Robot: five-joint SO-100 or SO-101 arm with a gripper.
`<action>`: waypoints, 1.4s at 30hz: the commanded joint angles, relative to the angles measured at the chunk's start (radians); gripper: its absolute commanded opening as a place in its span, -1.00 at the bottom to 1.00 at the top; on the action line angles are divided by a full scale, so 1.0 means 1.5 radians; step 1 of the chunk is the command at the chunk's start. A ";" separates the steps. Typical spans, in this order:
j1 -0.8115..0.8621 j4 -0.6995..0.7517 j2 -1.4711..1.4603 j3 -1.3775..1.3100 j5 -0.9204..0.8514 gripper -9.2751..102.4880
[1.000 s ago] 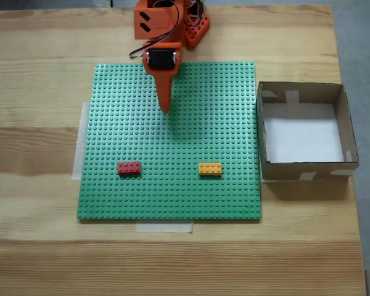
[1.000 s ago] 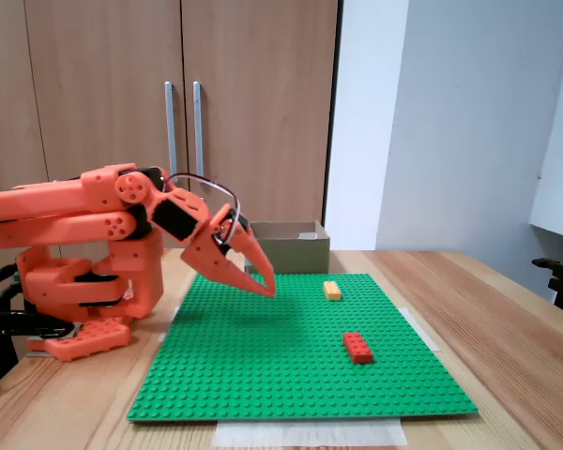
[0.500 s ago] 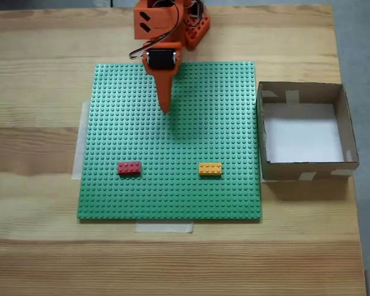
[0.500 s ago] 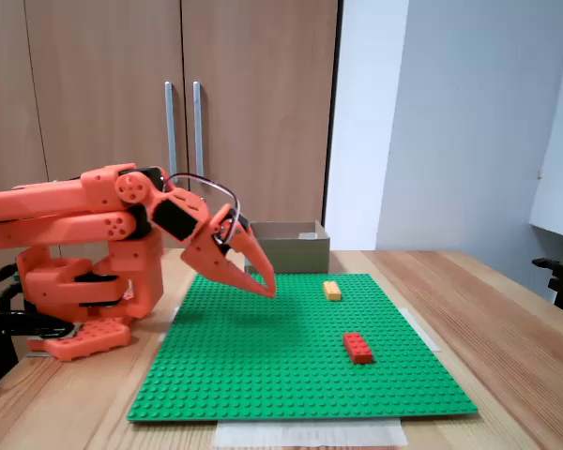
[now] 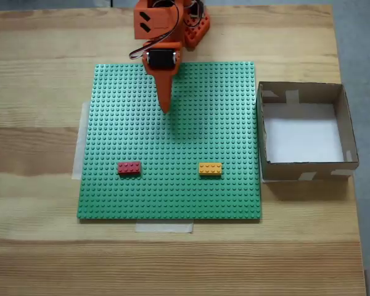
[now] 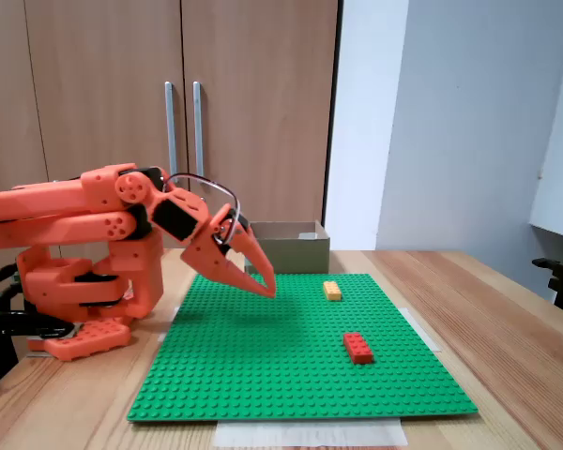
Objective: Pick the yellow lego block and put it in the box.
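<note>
The yellow lego block [image 5: 210, 169] [image 6: 332, 291] lies flat on the green studded baseplate [image 5: 172, 197] [image 6: 300, 375], in its front right part in a fixed view from above. The brown cardboard box [image 5: 350, 126] [image 6: 291, 251] with a white bottom stands just right of the plate. My orange gripper [image 5: 166, 110] [image 6: 268, 292] hovers over the plate's back middle, tips pointing down and shut on nothing. It is well apart from the yellow block.
A red brick [image 5: 129, 168] [image 6: 358, 347] sits on the plate's front left, seen from above. The arm's orange base [image 6: 84, 300] stands behind the plate on the wooden table [image 5: 37, 259]. Tape patches hold the plate's edges.
</note>
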 commanded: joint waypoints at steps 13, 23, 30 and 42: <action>-0.002 -0.003 0.003 0.002 0.001 -0.85; -0.002 -0.003 0.003 0.002 0.001 -0.85; -0.003 -0.003 0.003 0.002 0.000 -0.84; -0.010 -0.003 -0.018 -0.011 -0.016 -0.85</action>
